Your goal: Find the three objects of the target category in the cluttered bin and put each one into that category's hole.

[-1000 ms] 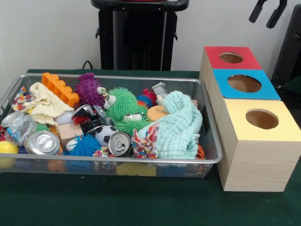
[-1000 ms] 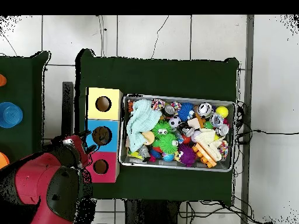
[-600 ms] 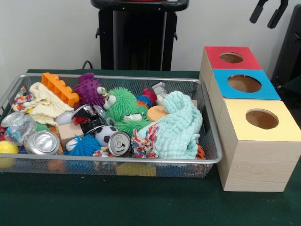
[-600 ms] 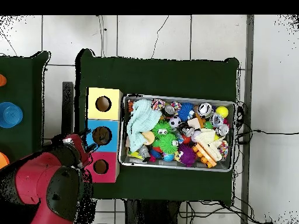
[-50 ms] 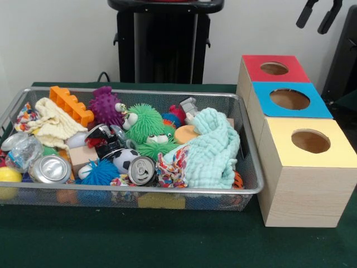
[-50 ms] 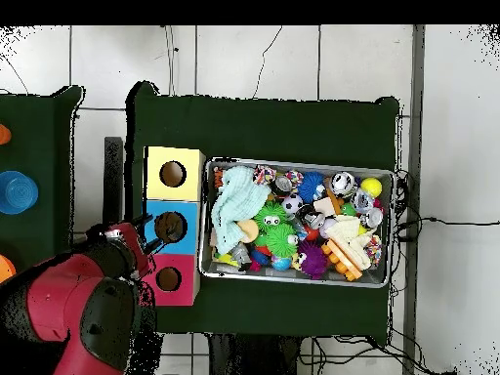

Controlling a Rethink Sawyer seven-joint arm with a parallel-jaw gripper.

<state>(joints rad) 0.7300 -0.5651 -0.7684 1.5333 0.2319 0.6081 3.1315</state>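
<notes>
Facing the table, the front view shows the gripper (image 5: 318, 14) spread and empty, high above the boxes (image 5: 284, 97); the bin (image 5: 245, 184) lies well left. Overhead, the gripper (image 6: 146, 237) hovers beside the boxes (image 6: 174, 226), bin (image 6: 298, 163) beyond them.

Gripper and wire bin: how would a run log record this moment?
gripper: open, empty, above blue-topped box | wire mesh bin: full

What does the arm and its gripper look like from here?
The arm is bulky and rounded, red shells with black joints and a black cap. The gripper is black with two slim, slightly bent fingers. No cables or markings are clear enough to make out.
</notes>
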